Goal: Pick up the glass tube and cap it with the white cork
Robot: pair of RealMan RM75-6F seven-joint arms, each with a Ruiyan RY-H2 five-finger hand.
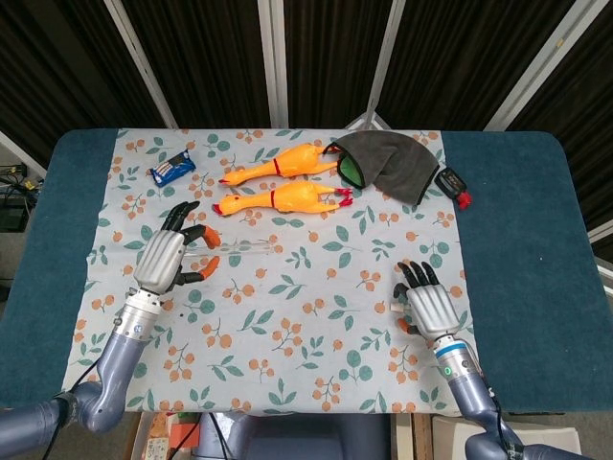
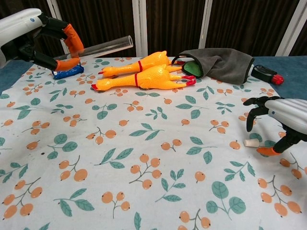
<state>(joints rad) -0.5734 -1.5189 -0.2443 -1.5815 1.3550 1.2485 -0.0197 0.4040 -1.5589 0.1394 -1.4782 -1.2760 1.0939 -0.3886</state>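
The left hand [image 2: 33, 36] is gripping the tube [image 2: 103, 46] at about 9 o'clock on the cloth [image 1: 287, 316], holding it lifted off the surface with its open end pointing toward 3 o'clock. In the head view the tube [image 1: 239, 247] is lying just below the two chickens [image 1: 283, 199], near them but apart. The right hand [image 2: 280, 120] is hovering at about 4 o'clock, fingers spread and curved downward, holding nothing; the cork [image 2: 251, 143] is lying on the cloth under its fingertips, whether touched I cannot tell. Between the hands the cloth is showing open patterned space. Toward 12 o'clock the grey cloth [image 1: 393, 163] and a wrapper [image 1: 171, 170] are sitting near the far edge; a small black-and-red thing [image 1: 452, 182] is lying on the blue surface [image 1: 517, 220].
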